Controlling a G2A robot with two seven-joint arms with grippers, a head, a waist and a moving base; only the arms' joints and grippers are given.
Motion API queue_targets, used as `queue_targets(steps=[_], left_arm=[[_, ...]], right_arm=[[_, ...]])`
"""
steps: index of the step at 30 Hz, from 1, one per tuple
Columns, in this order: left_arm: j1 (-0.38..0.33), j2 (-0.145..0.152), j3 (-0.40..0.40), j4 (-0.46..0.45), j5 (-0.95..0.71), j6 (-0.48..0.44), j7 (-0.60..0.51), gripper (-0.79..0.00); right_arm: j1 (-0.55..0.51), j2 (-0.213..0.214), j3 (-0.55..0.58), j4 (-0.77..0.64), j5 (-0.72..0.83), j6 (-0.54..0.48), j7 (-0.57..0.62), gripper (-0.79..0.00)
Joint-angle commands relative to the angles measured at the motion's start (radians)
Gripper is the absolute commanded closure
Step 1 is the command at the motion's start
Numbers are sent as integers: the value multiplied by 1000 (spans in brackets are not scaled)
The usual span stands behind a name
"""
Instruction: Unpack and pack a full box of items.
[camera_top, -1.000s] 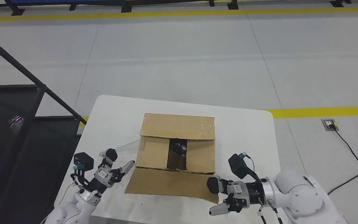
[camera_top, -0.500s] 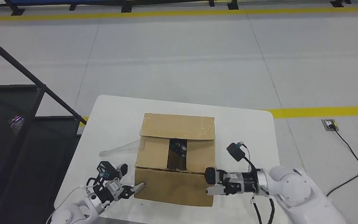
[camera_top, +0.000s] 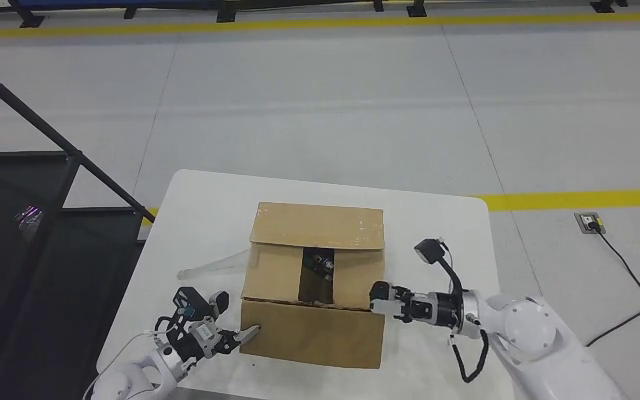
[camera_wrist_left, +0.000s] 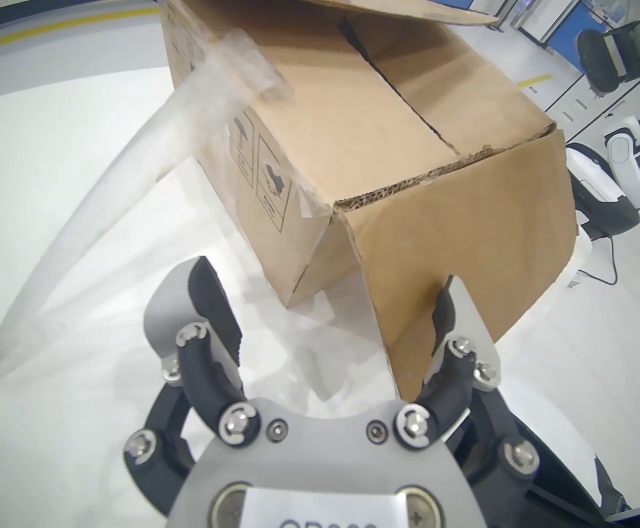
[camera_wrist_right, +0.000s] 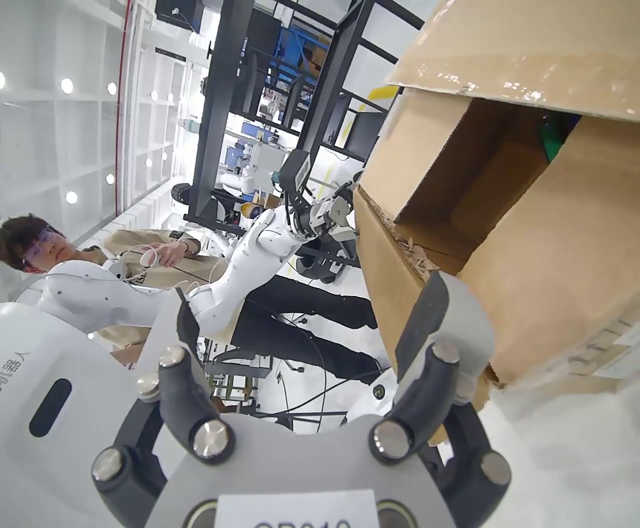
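Left tool (camera_wrist_left: 327, 280) was open, one finger touching the near flap of the brown cardboard box (camera_top: 318, 226). Right tool (camera_wrist_right: 307, 295) was open too, at the box's right side. Box sat mid white table (camera_top: 200, 215), top partly open.

box (camera_wrist_left: 380, 150): two black picture signs (camera_wrist_left: 257, 165) on its side, one an umbrella
words: none can be read

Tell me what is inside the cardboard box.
Through the top gap of the cardboard box, a few small items show, one of them green. The flaps hide the rest.
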Motion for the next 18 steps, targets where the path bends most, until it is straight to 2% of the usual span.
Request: queue_targets(steps=[1,5,6,14,18], left_arm=[[1,0,2,-2,1,8,1,-785],[7,0,11,-18,18,34,4,-785],[8,1,13,-19,18,38,7,-785],[18,4,9,-22,-2,53,20,-785],[20,6,7,-21,-5,55,22,-785]], right_arm=[[6,-8,-19,10,22,27,-54,-785],[64,-30,-73,71,40,58,-113,-785],[86,-38,-85,103,40,78,-159,-785],[220,-83,-174,240,23,215,-247,-785],[251,-102,-194,264,12,182,-314,-785]])
